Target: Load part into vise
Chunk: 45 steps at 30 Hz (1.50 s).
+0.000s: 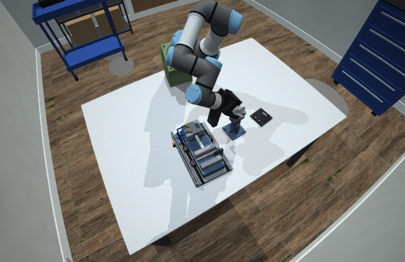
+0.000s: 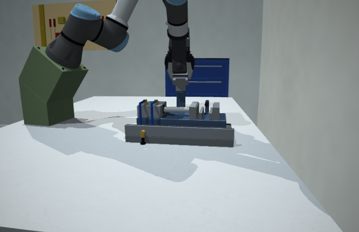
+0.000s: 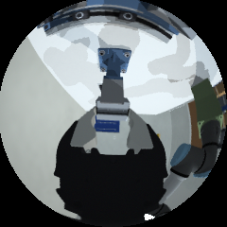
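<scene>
My gripper (image 1: pixel 239 111) (image 2: pixel 180 79) (image 3: pixel 112 107) is shut on the part, a grey block (image 2: pixel 180 87) (image 3: pixel 113 90) that sticks out below the fingertips. The part is at the top of the blue V-block stand (image 1: pixel 234 132) (image 2: pixel 180 99) (image 3: pixel 113 59); whether it rests there is hard to tell, and its slot is not visible. The vise stands open, with the rod-side jaw (image 1: pixel 204 150) (image 2: pixel 194 110) apart from the fixed jaw (image 1: pixel 211 162) (image 2: pixel 216 110). A low bar (image 2: pixel 201 112) shows between them. The work stop (image 1: pixel 218 152) (image 2: pixel 206 103) is at one side. No part lies between the jaws.
The black infeed plate (image 1: pixel 259 118) lies beyond the V-block, without the block on it. Blue air hoses (image 1: pixel 179 133) (image 2: pixel 151 113) rise at the vise's cylinder end. The green robot pedestal (image 1: pixel 178 77) (image 2: pixel 45 90) (image 3: pixel 205 101) stands at the table's back edge.
</scene>
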Each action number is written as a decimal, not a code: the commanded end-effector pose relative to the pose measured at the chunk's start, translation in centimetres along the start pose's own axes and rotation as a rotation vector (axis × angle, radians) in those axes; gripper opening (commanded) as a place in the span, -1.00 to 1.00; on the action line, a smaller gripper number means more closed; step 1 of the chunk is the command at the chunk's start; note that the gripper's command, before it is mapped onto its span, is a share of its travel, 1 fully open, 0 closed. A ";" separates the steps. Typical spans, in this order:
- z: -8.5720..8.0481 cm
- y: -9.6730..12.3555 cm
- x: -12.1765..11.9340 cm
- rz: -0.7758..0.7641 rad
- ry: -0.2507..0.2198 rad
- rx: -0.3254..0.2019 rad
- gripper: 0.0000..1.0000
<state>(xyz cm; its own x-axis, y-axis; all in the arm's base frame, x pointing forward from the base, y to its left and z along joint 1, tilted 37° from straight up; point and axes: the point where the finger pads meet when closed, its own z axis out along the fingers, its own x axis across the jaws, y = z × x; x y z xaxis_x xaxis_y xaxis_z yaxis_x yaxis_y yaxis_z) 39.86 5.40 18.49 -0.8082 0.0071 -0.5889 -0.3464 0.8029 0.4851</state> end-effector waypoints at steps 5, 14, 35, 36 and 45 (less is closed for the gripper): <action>-0.2 0.2 0.0 -0.002 -0.001 0.001 -1.00; -0.4 0.4 0.0 -0.002 -0.001 0.001 -1.00; -1.3 1.2 0.0 -0.002 -0.001 0.001 -1.00; -1.3 1.3 0.0 -0.002 -0.001 0.001 -1.00; -1.6 1.6 0.0 -0.002 -0.001 0.001 -1.00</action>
<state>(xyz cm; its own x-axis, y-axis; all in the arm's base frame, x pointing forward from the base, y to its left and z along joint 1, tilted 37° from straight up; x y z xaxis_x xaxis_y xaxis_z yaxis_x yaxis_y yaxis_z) 38.63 5.71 20.15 -0.8081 0.0071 -0.5889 -0.3463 0.8030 0.4850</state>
